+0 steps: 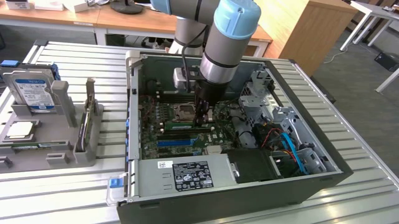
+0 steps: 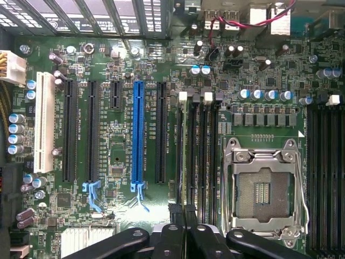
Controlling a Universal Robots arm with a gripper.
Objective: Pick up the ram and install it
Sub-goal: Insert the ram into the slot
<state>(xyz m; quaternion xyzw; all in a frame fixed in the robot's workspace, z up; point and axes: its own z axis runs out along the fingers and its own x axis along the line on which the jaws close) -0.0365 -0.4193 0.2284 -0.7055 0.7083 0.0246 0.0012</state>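
Green ram (image 1: 179, 125) partly behind closed claw (image 1: 201, 122)

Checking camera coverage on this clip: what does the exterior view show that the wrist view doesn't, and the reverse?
Exterior view adds: the hard drive on a grey stand at that view's left, the computer case as a whole, and the power supply.
Wrist view adds: the white slot near the board's edge.
Both share: the CPU socket, the blue slot, and the gripper, shut, at the end of the ram, which stands in a slot beside the socket.
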